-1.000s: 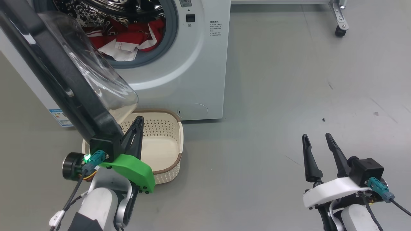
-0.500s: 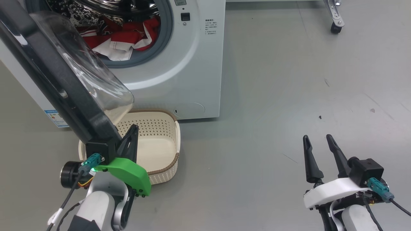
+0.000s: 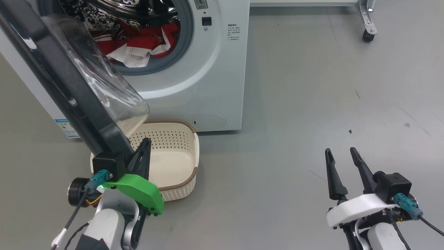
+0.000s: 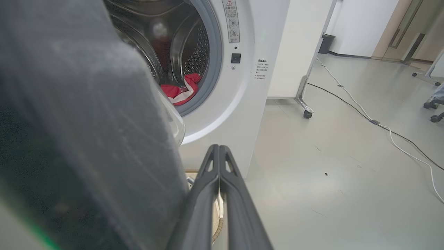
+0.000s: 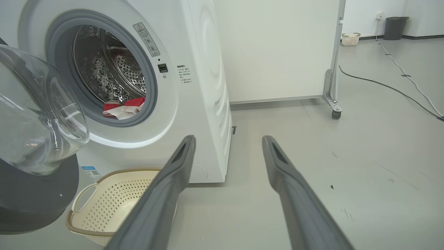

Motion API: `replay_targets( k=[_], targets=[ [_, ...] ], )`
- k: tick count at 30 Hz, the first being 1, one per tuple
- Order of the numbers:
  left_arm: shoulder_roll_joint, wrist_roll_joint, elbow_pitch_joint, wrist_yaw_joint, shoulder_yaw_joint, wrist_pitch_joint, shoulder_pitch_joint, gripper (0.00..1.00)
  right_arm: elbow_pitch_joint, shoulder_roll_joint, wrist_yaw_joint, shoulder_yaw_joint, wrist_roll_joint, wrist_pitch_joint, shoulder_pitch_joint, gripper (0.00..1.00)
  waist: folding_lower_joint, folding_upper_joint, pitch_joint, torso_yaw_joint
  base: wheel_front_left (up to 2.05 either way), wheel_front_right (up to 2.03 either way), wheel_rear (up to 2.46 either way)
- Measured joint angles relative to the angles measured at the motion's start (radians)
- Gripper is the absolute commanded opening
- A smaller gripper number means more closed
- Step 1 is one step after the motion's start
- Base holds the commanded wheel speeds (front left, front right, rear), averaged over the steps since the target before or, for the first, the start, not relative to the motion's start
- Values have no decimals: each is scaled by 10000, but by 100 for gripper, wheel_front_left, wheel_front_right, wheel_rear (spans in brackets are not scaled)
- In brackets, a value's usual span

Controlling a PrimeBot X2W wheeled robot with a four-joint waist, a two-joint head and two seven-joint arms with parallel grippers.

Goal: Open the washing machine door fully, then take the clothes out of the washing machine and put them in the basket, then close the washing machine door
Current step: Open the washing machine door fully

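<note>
Three patches of writing show on the washing machine. One is a warning sticker with a red triangle above the door latch, one is a small block of dark print beside that latch, and one is a blue label low on the side. All are too small for me to read.

The washing machine door stands swung out to my left, its clear bowl hanging above the basket. The basket sits on the floor against the machine's front. The clothes, red and white, lie in the drum at the mouth's lower lip.

My left gripper has its fingers pressed together on nothing. It sits just beside the door's lower edge, over the basket; I cannot tell whether it touches the door. My right gripper is spread wide and hangs over bare floor, well apart from the machine.

Since a second ago the head camera has swayed and returned. My left gripper has drawn back a little over the basket, and my right keeps its place.
</note>
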Motion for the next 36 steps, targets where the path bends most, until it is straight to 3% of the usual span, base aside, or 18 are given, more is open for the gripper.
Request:
replay_targets(
  k=[16, 36],
  targets=[
    [-123, -102, 240, -13, -33, -284, -1, 0, 40, 38, 73, -198, -71, 0, 12, 100, 0, 0, -35, 446, 0, 0, 0],
    [-140, -284, 533, 88, 272, -604, 12, 0, 21, 107, 86, -272, -73, 0, 77, 100, 0, 0, -120, 1916, 0, 0, 0]
  ],
)
